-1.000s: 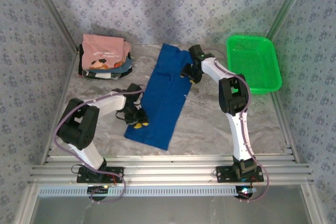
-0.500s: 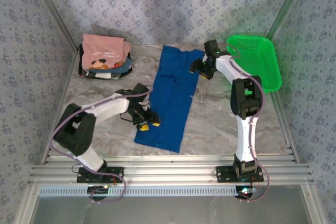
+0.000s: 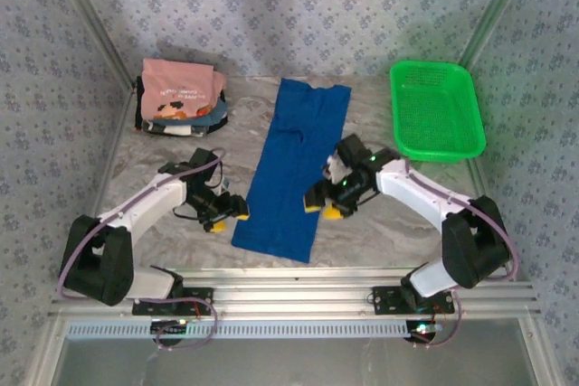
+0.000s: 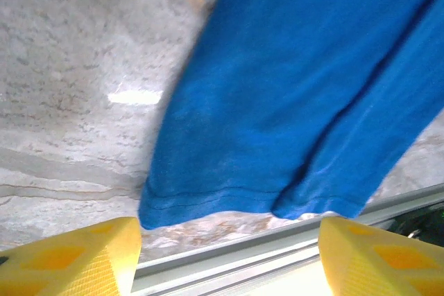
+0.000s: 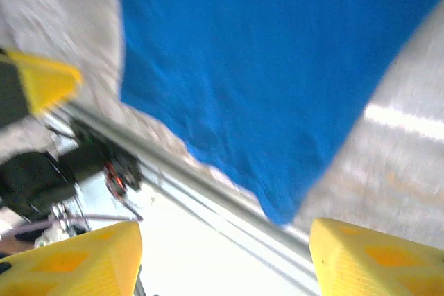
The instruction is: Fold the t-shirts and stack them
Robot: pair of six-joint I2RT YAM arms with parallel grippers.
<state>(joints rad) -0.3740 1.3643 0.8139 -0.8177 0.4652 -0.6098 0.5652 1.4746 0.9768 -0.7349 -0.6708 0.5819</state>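
Observation:
A royal-blue t-shirt (image 3: 294,169) lies flat on the table as a long narrow strip, running from the back centre to the near edge. My left gripper (image 3: 228,217) stands open just left of its near end, apart from the cloth. In the left wrist view the blue t-shirt (image 4: 298,88) has its hem ahead of that gripper (image 4: 225,261), which has nothing between its yellow fingertips (image 4: 69,258). My right gripper (image 3: 323,211) is open at the strip's near right edge. In the right wrist view, the t-shirt (image 5: 277,67) lies beyond that gripper (image 5: 225,261), also empty. A stack of folded t-shirts (image 3: 181,97), salmon-pink on top, sits at the back left.
A green mesh basket (image 3: 436,119) stands at the back right. Aluminium rails (image 3: 289,291) run along the near edge just beyond the shirt's hem. Bare marble table (image 3: 398,223) lies to the right of the strip. Patterned walls close in both sides.
The left gripper opened, let go of the blue shirt's near left edge and drew back to the left. The right gripper swung from the shirt's far end to its near right edge.

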